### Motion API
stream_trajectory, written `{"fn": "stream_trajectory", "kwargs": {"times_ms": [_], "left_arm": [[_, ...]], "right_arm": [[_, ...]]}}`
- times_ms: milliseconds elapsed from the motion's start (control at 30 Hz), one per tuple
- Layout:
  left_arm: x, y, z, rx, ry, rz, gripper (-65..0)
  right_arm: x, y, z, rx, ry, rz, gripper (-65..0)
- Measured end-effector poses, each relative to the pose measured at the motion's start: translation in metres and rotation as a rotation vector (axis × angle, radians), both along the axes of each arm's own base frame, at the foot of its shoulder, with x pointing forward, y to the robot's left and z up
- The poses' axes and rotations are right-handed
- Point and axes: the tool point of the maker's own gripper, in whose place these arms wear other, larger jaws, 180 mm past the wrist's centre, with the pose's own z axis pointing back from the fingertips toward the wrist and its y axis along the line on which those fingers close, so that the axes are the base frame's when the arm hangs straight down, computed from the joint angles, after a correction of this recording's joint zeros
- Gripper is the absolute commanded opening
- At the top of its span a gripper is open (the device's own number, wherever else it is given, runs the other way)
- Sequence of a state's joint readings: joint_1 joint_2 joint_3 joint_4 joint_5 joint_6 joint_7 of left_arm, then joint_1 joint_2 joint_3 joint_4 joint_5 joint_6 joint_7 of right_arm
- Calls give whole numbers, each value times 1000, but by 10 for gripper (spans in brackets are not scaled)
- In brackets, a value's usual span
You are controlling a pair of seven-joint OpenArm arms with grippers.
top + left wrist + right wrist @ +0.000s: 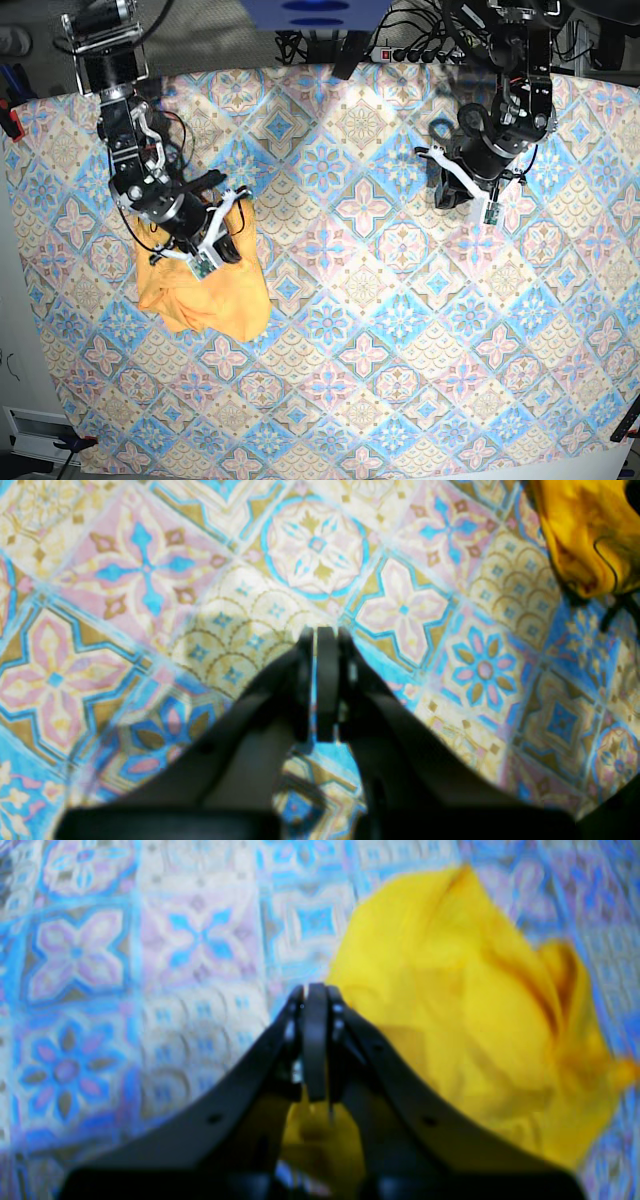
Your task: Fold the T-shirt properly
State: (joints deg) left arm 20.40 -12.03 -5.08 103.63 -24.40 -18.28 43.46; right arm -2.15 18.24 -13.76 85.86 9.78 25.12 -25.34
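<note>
One T-shirt [205, 295], roughly folded | one patterned cloth [400, 330] | two grippers: left [447, 193], right [236, 222], jaws closed empty

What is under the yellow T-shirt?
The T-shirt lies roughly folded on the tile-patterned cloth, which shows all around it. Whatever else sits beneath the shirt is covered.

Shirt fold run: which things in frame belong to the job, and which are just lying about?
Belongs to the job:
- T-shirt, yellow, roughly folded
- right gripper, shut, over the shirt
- left gripper, shut, over bare cloth

Just lying about:
- patterned tablecloth
- power strip and cables beside the table
</note>
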Motion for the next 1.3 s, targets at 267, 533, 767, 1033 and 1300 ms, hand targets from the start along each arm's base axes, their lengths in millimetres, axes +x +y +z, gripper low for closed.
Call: {"fn": "stream_trajectory", "kwargs": {"times_ms": [267, 533, 767, 1033, 1300], "left_arm": [[-30, -2, -6, 1, 45, -8, -648], [-64, 13, -7, 27, 92, 28, -648], [-93, 28, -16, 51, 157, 62, -648], [-132, 31, -28, 64, 250, 59, -648], [-177, 30, -37, 64, 353, 55, -648]], "right_arm": [[-58, -54, -1, -20, 30, -151, -650], [-127, -104, -16, -84, 131, -271, -650], [-187, -125, -33, -92, 242, -379, -650], [-267, -136, -59, -125, 431, -427, -650], [-324, -146, -84, -143, 581, -466, -650]]}}
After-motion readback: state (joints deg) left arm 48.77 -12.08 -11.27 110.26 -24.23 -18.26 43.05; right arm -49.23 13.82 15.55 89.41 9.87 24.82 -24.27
